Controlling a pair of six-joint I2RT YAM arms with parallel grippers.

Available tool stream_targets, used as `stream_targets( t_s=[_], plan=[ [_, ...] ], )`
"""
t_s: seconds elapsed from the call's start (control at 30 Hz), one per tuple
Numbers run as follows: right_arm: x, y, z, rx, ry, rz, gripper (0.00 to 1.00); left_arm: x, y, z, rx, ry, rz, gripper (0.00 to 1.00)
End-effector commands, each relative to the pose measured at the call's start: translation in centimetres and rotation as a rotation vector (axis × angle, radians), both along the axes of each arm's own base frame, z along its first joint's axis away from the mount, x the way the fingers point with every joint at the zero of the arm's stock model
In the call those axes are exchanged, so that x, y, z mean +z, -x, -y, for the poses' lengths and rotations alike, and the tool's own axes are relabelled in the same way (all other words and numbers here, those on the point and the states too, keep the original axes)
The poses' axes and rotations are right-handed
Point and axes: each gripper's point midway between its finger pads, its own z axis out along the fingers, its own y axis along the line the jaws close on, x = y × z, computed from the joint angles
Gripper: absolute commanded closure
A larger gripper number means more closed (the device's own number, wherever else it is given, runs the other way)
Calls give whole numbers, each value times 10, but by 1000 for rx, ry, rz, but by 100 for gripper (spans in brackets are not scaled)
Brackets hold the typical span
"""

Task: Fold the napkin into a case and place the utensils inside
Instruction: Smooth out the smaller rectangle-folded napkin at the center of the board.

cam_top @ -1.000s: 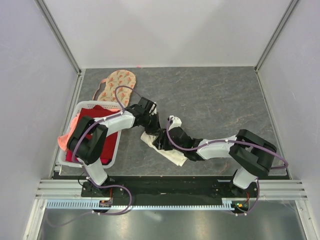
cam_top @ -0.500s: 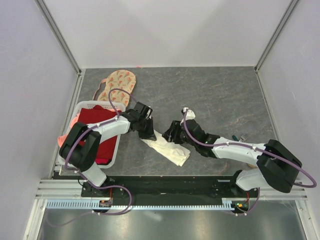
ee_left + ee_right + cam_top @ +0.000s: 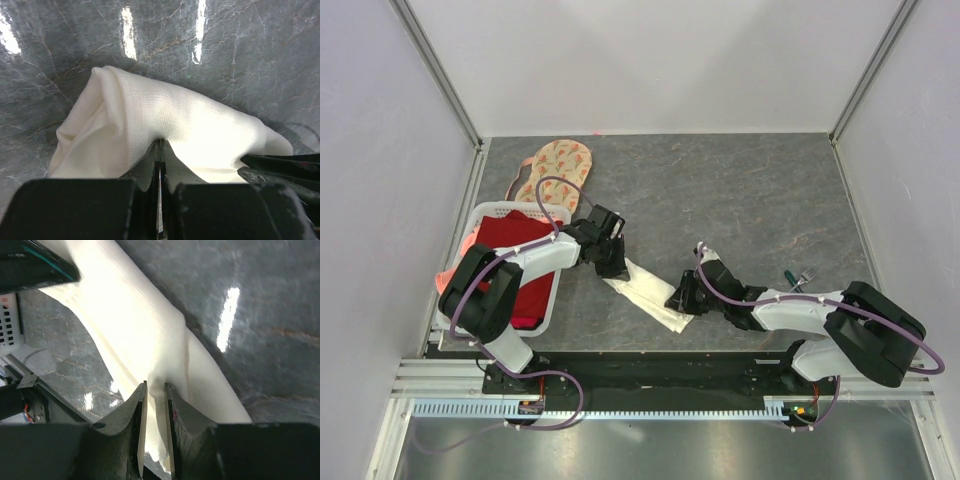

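Cream-white and soft, the napkin lay as a narrow layered strip slanting away from the middle of the tabletop's near edge, its nearer end toward the right. At that end the right hand stood low over it, its fingers a narrow slit apart astride a raised ridge of cloth. Whether they already gripped it could not be told. A little farther back, toward the right edge, the green-handled utensils lay beside the right arm, well apart from the cloth and not in it. At the strip's farther, left end the left hand was pressed together, clamped on a fold of the napkin.

The step looked like shaping the case. Doing it well would likely mean taking every layer at the near end, not only the top one. The left hold should serve as an anchor while the fold is drawn taut and straight, so that a pocket opens toward the utensils.

Room was tight on the left. A white basket holding a red cloth sat against the left edge, just beside the left arm. A peach floral cloth lay beyond it, near the far left corner. The far half and the far right corner showed bare grey stone, the safer side for a swing.
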Motion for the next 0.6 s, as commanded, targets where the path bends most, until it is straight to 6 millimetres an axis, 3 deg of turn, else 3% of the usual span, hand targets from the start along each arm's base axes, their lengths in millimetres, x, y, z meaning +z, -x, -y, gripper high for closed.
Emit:
stream_targets(
  t_s=[0.0, 0.13, 0.27, 0.4, 0.57],
  plan=[
    [-12, 16, 9, -1, -36, -27, 73, -4, -12, -10, -11, -54, 62, 98],
    [-15, 23, 17, 4, -14, -39, 73, 2, -18, -3, -31, -32, 75, 98],
    [9, 16, 28, -13, 32, 29, 73, 21, -21, 5, -49, 17, 120, 98],
    [43, 6, 18, -3, -5, 85, 69, 42, -21, 13, -73, 76, 154, 98],
    [36, 5, 4, 37, -14, 59, 70, 49, -26, 17, -81, 91, 168, 98]
  ],
)
